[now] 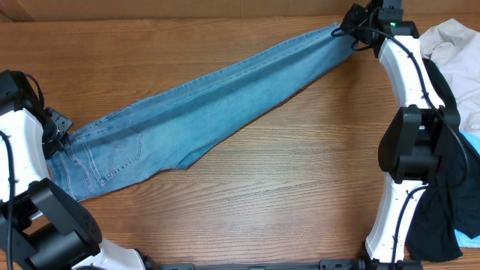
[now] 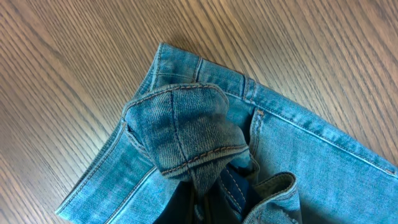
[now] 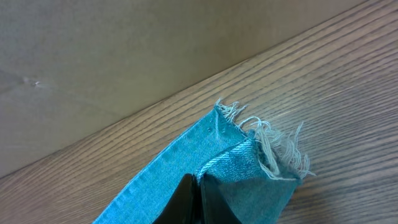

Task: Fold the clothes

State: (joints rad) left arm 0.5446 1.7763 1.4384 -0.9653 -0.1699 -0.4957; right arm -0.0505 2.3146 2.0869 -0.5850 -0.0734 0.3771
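**Wood-grain counter [image 1: 300,195], jeans at full stretch: first fold yet to start**

Spread across the brown boards from 8 o'clock to 1 o'clock: one pair of light blue jeans [image 1: 217,97], legs stacked one on the other, back pocket facing up near the waist end. Clenched on the waistband [image 2: 280,112] at 9 o'clock with the left hand [image 1: 58,129]; from its wrist view, denim bunched up into a raised fold where pinched, the fingers themselves mostly hidden under fabric. Clenched on the frayed ankle hem [image 3: 261,146] at 1 o'clock with the right hand [image 1: 349,28], dark fingertips [image 3: 183,202] pressed together on the cloth, close to a plain tan wall [image 3: 124,56]. Heaped at 3 o'clock beside the right arm, apart from the job: an off-white cloth [image 1: 454,41] and a black garment [image 1: 444,214].

Judged as the laying-out step, done or nearly so: garment long, fairly flat, gripped at both ends, no fold made.

Next, probably: lift the hem end, carry it toward 8 o'clock and lay it on the waist end, halving the length. Calls for a firm pinch at both ends, enough height to clear the denim underneath, and an even drop to avoid a twisted leg. Loose point of fabric at the crotch, just toward 7 o'clock of centre, worth smoothing first.
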